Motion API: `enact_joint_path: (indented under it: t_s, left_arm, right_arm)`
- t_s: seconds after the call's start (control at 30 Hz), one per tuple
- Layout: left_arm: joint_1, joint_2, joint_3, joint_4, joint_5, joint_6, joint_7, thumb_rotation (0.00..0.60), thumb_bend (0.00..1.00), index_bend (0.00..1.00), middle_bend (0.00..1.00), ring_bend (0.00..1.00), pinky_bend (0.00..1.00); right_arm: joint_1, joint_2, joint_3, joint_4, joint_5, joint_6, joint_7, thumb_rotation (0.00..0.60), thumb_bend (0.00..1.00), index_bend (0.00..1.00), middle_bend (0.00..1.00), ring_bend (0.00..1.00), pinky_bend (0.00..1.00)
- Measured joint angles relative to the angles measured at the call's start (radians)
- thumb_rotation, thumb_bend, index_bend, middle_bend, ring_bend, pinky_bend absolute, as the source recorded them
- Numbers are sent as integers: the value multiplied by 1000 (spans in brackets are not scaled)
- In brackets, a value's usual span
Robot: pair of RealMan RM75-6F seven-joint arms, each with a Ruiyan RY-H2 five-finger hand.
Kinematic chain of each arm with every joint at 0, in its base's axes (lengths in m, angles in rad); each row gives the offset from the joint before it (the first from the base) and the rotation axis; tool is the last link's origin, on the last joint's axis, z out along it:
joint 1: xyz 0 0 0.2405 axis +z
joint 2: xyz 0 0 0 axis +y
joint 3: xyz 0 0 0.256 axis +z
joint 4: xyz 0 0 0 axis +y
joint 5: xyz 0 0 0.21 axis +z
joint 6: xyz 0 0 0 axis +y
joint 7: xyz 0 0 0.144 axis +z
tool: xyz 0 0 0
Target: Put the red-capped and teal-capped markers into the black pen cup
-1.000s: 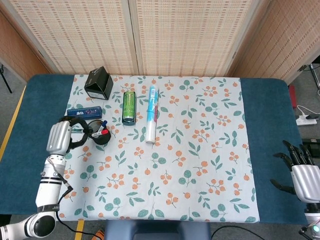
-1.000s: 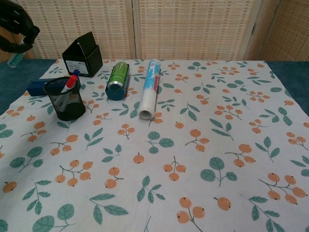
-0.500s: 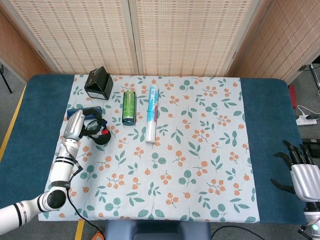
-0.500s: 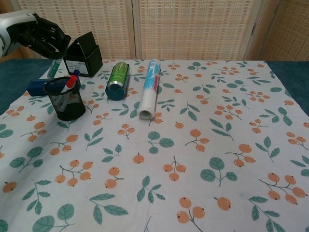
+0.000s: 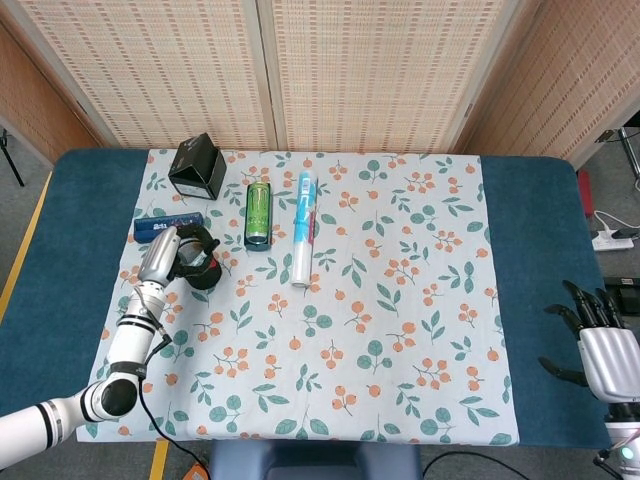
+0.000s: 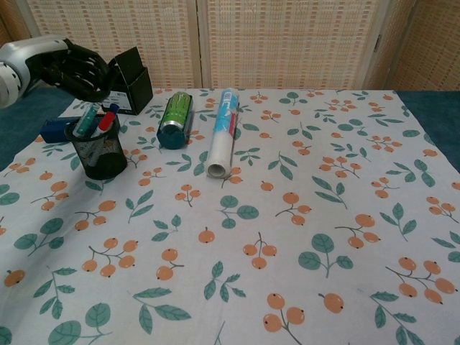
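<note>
The black mesh pen cup [image 6: 100,154] stands at the left of the cloth, also seen from the head camera as the pen cup [image 5: 205,272]. The red-capped marker [image 6: 107,120] and the teal-capped marker [image 6: 86,121] both lean inside it. My left hand [image 6: 68,68] hovers over the cup with its dark fingers curled just above the teal marker's top; whether they still pinch it is unclear. In the head view the left hand [image 5: 172,255] covers the cup's mouth. My right hand [image 5: 600,340] hovers off the cloth at the far right, fingers spread and holding nothing.
Behind the cup stands a black box [image 6: 123,90], and a blue object [image 6: 52,129] lies at its left. A green can [image 6: 175,118] and a white-and-blue tube [image 6: 223,133] lie to the cup's right. The floral cloth [image 6: 287,237] covers the table.
My left hand came in from the left with the teal-capped marker and lowered it; the marker now stands in the cup beside the red one. The right hand has not moved.
</note>
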Motion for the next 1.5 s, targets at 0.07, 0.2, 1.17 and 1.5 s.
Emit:
enact_joint_path:
  t_s: [0.07,0.2,1.17,1.5]
  left_arm:
    - [-3,0,5,7,6,-10,-13,600,337,433,474,245,195]
    - [-7,0,13,16,18,-21,-42,600,336,363,407,231,191]
    - [423,89,500,8,680,717,412,600,338,80,51,25,126]
    - [479,99,468,97,556,631,346,600,338,71,32,17,123]
  right_arm:
    - [-1,1,0,1,-2,2,3,600,0,309,35,100,4]
    - [-1,3,-1,2,-4,3,9,600,0,310,35,100,2]
    - [-1,9,-27,-20,-70,14,6,600,0,302,35,100,1]
    - [0,4,-25,-21,-67,14,-7,600,0,304,35,101,1]
